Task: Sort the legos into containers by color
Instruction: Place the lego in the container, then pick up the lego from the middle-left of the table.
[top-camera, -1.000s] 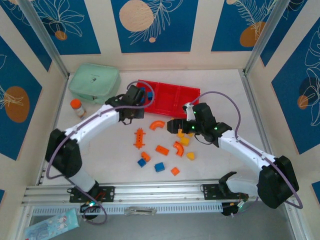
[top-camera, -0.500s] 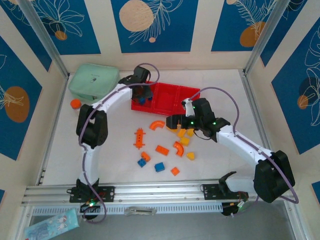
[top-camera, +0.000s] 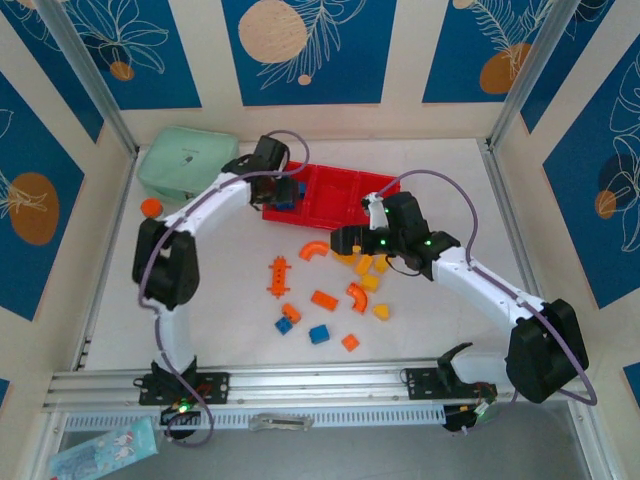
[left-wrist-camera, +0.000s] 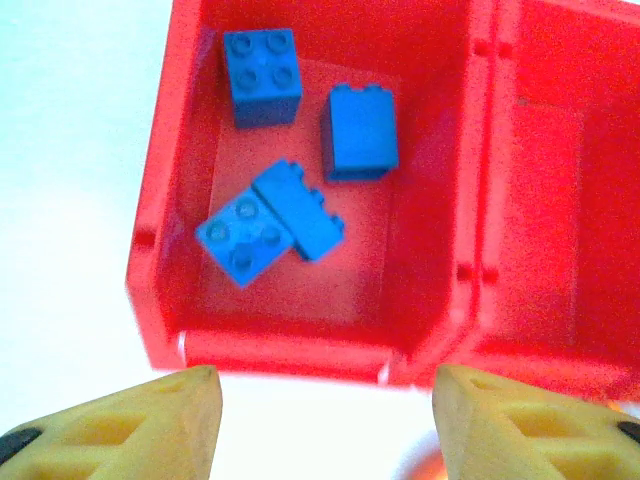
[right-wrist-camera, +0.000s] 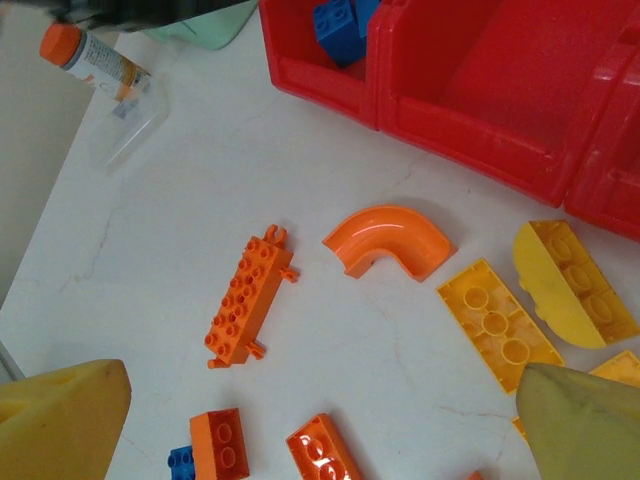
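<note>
The red tray (top-camera: 340, 196) lies at the back of the table, and its compartments are the containers. My left gripper (top-camera: 281, 188) hovers at the tray's left compartment (left-wrist-camera: 290, 352), jaws open with nothing between them (left-wrist-camera: 320, 420). Several blue legos (left-wrist-camera: 262, 75) lie inside that compartment. My right gripper (top-camera: 342, 242) hangs open (right-wrist-camera: 322, 400) above loose legos on the table: an orange arch (right-wrist-camera: 390, 238), a long orange piece (right-wrist-camera: 248, 298), orange blocks (right-wrist-camera: 325, 452), and yellow pieces (right-wrist-camera: 497, 322). More orange, blue and yellow legos (top-camera: 319, 334) lie scattered nearer the front.
A mint-green box (top-camera: 187, 160) stands at the back left. An orange-capped bottle (top-camera: 150, 207) stands just in front of it, left of the left arm. Blue-patterned walls close in the table on three sides.
My left arm has swung up from the table's edge of the tray to its left compartment and its jaws have opened. My right gripper has barely moved, still open.
</note>
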